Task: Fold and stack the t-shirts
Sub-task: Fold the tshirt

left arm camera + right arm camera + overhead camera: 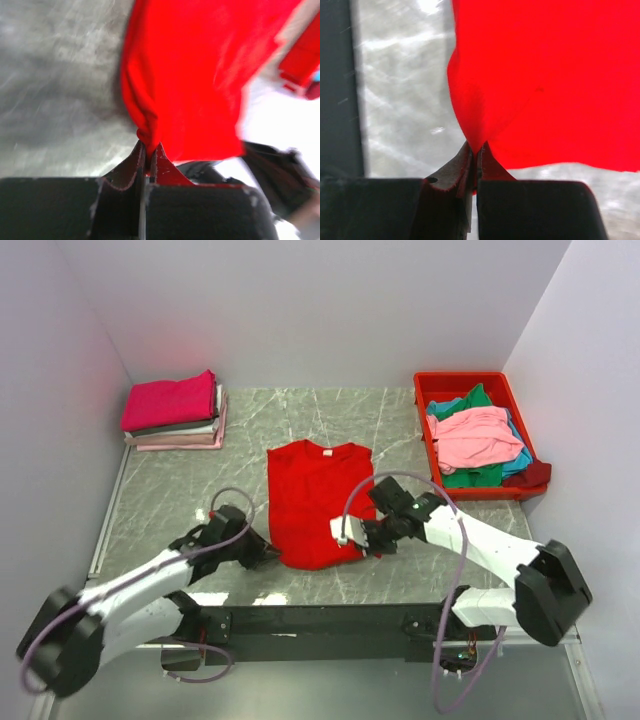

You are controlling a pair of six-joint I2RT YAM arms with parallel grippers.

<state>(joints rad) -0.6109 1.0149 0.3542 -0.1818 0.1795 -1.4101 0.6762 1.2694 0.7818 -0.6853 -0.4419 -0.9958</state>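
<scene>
The left gripper [148,152] is clamped tight on a bunched corner of the red t-shirt [318,495]. Its jaws nearly meet, with only a pinch of cloth between them. The right gripper [476,152] is pinched closed in the same way on the shirt's other near corner. The shirt lies spread across the middle of the bench [300,420], collar toward the far edge and hem toward the near edge. A folded stack of t-shirts [175,412], magenta on top, sits in the far left corner. Loose shirts [478,435] fill the red bin [460,377] by the right edge.
</scene>
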